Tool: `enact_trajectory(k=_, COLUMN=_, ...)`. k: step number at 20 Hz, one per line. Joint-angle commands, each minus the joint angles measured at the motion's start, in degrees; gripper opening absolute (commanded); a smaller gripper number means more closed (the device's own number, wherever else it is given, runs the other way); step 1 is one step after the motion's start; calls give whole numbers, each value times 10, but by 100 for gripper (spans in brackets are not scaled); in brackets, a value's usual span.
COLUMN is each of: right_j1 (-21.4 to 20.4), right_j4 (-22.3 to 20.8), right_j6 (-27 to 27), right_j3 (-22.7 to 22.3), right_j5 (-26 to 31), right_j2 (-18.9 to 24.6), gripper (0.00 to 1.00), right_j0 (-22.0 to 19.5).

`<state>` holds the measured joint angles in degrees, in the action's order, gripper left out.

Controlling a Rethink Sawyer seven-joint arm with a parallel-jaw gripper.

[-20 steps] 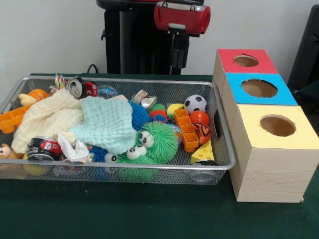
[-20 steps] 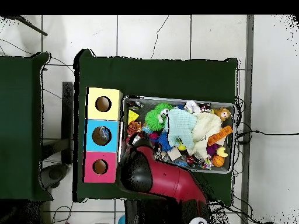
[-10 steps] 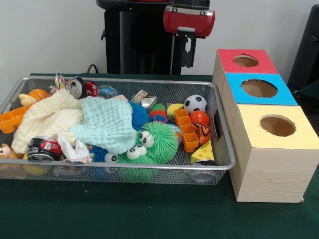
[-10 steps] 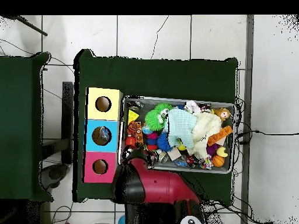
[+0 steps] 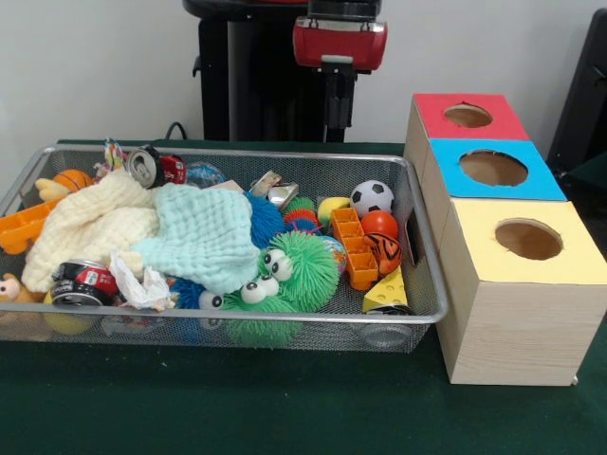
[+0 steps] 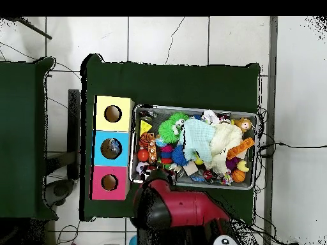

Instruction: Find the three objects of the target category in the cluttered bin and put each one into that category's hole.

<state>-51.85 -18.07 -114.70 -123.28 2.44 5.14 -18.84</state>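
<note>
Tool (image 5: 339, 109) raised behind bin (image 5: 417, 237) far rim | pointing down | finger state: cannot tell | holding nothing visible

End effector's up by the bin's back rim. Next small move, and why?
Probably bring the end effector forward and down over the bin. It hangs above the far rim, apart from every toy, so it cannot search from there. The end with the exposed soccer ball looks the easiest start; the cloths cover much of the rest.
</note>
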Motion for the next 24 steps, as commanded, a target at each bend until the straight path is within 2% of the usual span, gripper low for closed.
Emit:
enact_trajectory(k=1, right_j1=-17, right_j4=-55, right_j6=-1, right_j3=-38, right_j5=0, right_j2=94, gripper=0, right_j0=-73)
enact_trajectory(k=6, right_j1=-36, right_j4=-62, right_j6=27, right_j3=-41, right_j5=40, right_j2=152, gripper=0, right_j0=-141)
enact_trajectory(k=10, right_j1=-40, right_j4=-68, right_j6=44, right_j3=-40, right_j5=59, right_j2=184, gripper=0, right_j0=-179)
enact_trajectory(k=19, right_j1=-37, right_j4=-76, right_j6=53, right_j3=-32, right_j5=80, right_j2=216, gripper=0, right_j0=-217)
enact_trajectory(k=24, right_j1=-30, right_j4=-87, right_j6=70, right_j3=-24, right_j5=95, right_j2=245, gripper=0, right_j0=-260)
